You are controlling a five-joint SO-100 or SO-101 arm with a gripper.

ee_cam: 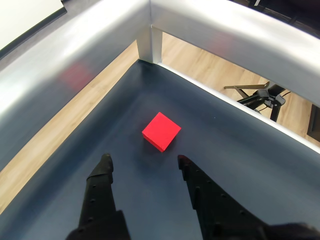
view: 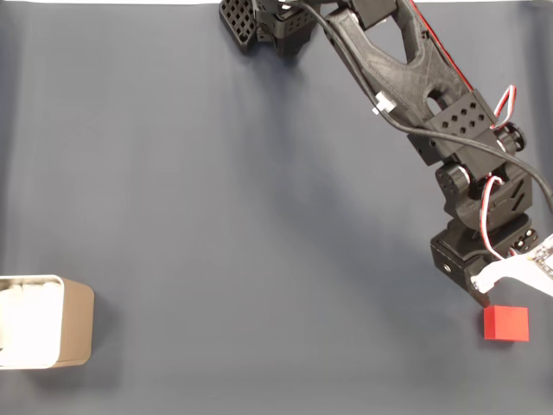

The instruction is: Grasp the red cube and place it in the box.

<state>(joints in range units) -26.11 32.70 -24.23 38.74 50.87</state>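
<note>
One red cube [view: 505,324], just beyond gripper [ee_cam: 145,162] fingertips. One box [view: 45,322], well apart from gripper. One arm [view: 406,69], one gripper, two fingers [ee_cam: 102,167].

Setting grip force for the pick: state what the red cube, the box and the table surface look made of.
Red cube: looks like solid plastic or painted wood; matte, even faces with crisp edges, no glare.
Box: probably plastic or card; smooth beige wall, rounded corners, pale rim, white inside.
Table surface: seemingly a dark blue-grey cloth or mat; soft folds, no shine.
Gripper: open, the cube ahead of it.
</note>
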